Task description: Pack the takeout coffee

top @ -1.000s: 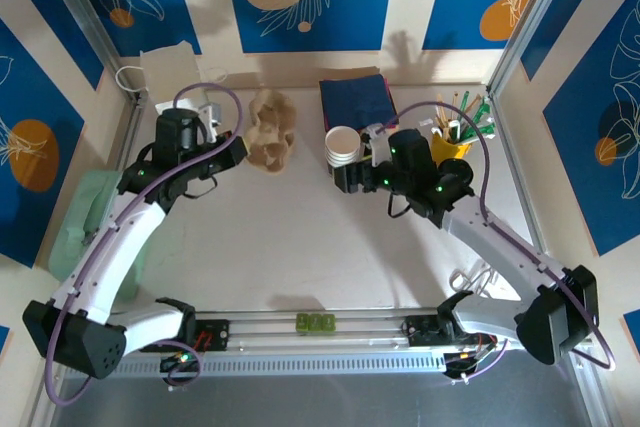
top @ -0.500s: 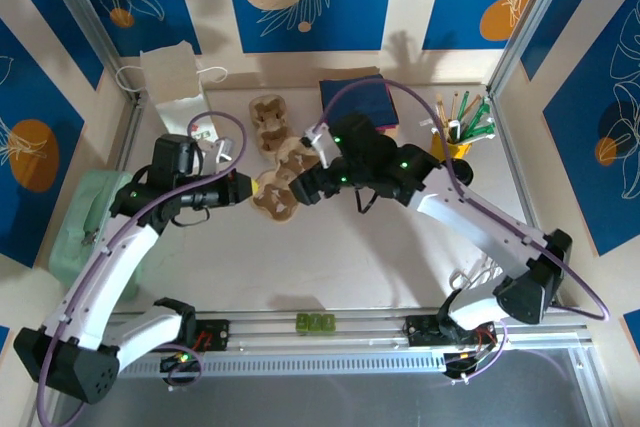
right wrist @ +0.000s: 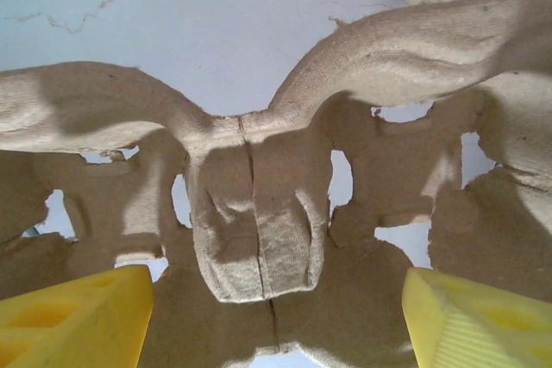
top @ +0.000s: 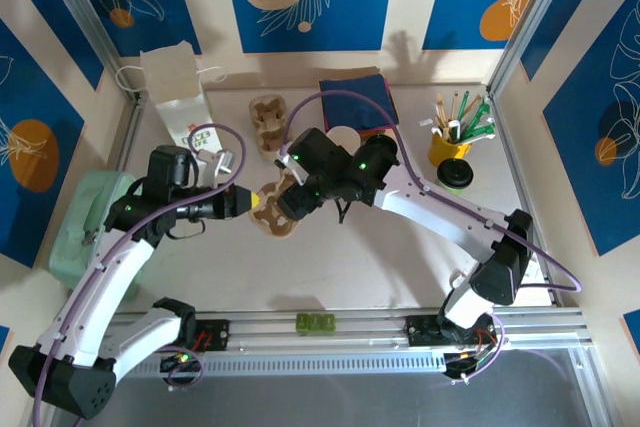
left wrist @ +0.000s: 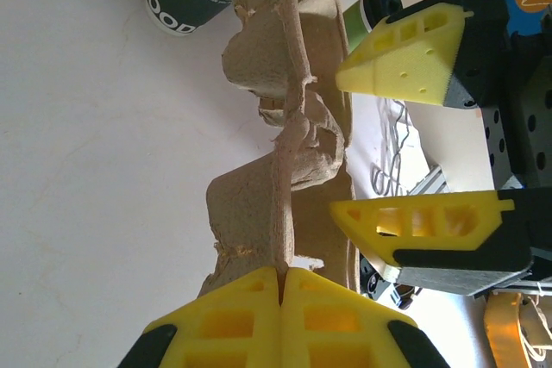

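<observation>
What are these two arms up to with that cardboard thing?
The left gripper is pinched shut on the edge of a brown pulp cup carrier mid-table. The right gripper hangs open just over it, a finger on each side. The dark green cups stand farther back, not yet loaded.

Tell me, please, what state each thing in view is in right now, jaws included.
left gripper: jaws shut on the edge of the cup carrier.
right gripper: jaws open, one on either side of the carrier's middle ridge.
cup carrier: pockets empty, held at one edge.
spare carriers: nested in a stack.
paper bag: standing upright.
black lid: on a green cup.
</observation>
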### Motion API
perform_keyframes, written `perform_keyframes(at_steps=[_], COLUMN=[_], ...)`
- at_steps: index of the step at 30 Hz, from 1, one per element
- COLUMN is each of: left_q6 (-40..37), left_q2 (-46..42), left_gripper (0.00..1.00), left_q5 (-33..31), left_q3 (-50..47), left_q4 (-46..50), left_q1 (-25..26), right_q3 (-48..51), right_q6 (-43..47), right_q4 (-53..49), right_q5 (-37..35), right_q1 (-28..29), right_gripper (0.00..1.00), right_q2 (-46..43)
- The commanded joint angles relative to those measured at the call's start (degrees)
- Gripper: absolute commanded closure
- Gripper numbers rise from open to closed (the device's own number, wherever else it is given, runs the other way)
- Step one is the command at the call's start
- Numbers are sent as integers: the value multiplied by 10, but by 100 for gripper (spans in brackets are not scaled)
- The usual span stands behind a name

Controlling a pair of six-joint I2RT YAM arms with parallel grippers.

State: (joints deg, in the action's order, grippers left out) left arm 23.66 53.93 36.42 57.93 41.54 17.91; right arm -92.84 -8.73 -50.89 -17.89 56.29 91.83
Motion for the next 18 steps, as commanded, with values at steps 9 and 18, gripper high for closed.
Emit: perform_keyframes(at_steps=[9,18], left_q6=[-2,5], left_q2=[-14,-17], left_gripper=[100,100], left_q5=[28,23], left_q3=[-16,-23], left_q4=[-25,-34], left_q1=[2,2], right_q3=[-28,-29], right_q6=[-9,-16], right_q4=[-4,-9], right_q5=[-11,-17], right_q1=[8,11], right_gripper=[33,39], right_q2=[31,44])
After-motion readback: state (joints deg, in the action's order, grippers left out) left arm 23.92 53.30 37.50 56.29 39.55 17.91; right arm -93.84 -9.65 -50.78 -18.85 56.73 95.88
